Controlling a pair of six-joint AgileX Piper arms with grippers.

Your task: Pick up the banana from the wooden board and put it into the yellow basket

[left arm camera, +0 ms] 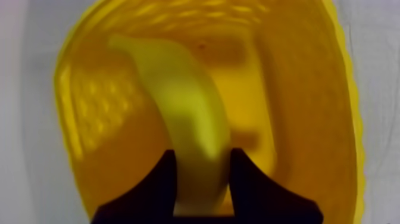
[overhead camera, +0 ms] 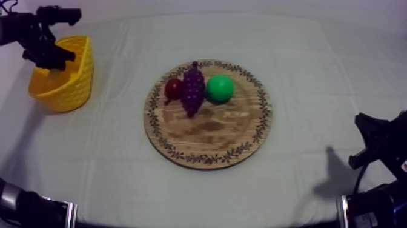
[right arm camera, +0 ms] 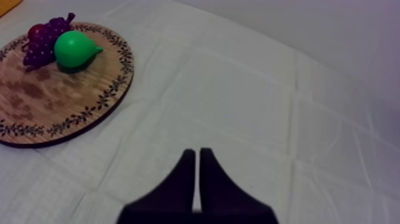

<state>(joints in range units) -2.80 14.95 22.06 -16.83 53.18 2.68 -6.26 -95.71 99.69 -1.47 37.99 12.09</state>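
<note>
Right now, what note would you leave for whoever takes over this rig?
Left gripper: shut on the banana, over the mouth of the yellow basket.
Right gripper: shut on nothing, above bare cloth beside the wooden board.
Done: banana is off the board; pear, grapes and small red fruit lie there.
To do: release banana into basket.

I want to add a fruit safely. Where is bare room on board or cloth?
The board's near half is bare. Cloth is free between basket and board, and from the board to the right gripper. Crowded: the board's far half, with small red fruit, grapes and pear, and the basket, where the left gripper holds the banana.
</note>
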